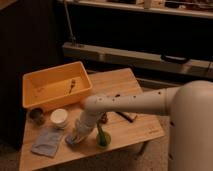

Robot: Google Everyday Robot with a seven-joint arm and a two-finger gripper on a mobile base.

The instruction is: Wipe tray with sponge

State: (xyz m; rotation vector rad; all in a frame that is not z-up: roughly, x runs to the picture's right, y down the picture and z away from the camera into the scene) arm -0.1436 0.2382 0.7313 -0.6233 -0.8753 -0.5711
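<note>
Tool (76,136) on sponge (70,142), right of cloth (47,142); tray (50,102) behind.

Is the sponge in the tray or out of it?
Out: the sponge is held above the table in the shut tool, apart from the tray.

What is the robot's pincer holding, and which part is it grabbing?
The pincer seems shut on the dark-blue sponge held above the table, gripping it from above. The exact spot is hidden.
</note>
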